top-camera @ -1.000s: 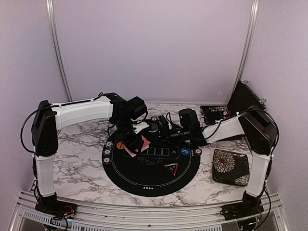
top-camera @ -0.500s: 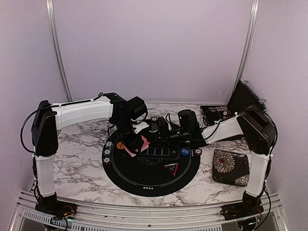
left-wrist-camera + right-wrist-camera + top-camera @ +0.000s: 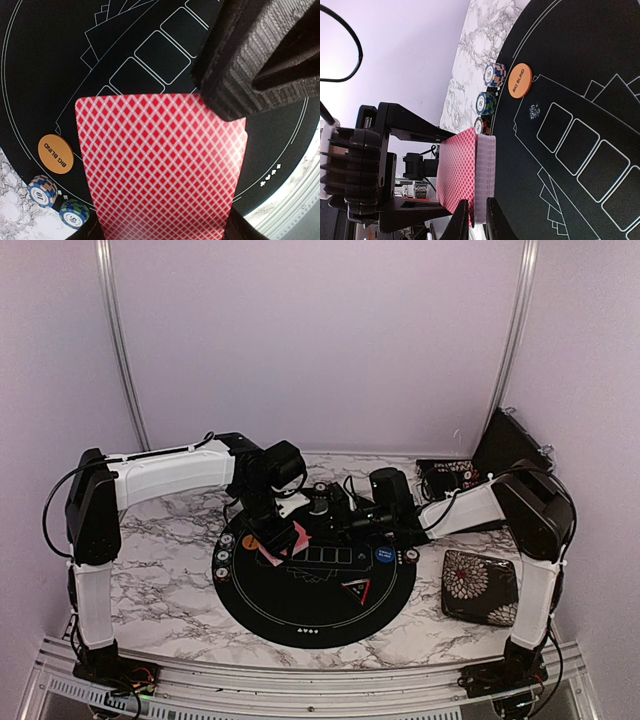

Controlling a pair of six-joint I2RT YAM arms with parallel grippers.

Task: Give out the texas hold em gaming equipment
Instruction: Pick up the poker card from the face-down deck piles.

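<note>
My left gripper [image 3: 284, 538] [image 3: 165, 232] is shut on a deck of pink-red-backed playing cards [image 3: 160, 165] and holds it above the left part of the round black mat [image 3: 300, 612]. From the right, my right gripper [image 3: 330, 512] [image 3: 477, 220] has its fingers pinched on the deck's end [image 3: 472, 175], one finger on the red back and one under the stack. The orange BIG BLIND button [image 3: 55, 154] [image 3: 520, 80] lies by three striped chip stacks [image 3: 486, 102] [image 3: 222, 558]. A blue button [image 3: 384, 555] and the black triangle marker [image 3: 357, 590] sit on the mat's right half.
A black floral-patterned case [image 3: 480, 585] lies on the marble table [image 3: 160, 580] to the right of the mat. A dark box and a small stand [image 3: 445, 475] are at the back right. More chips [image 3: 408, 556] sit at the mat's right rim.
My right gripper's fingers have narrowed onto the end of the deck, and that arm has edged slightly left. The left arm and the deck have stayed in place.
</note>
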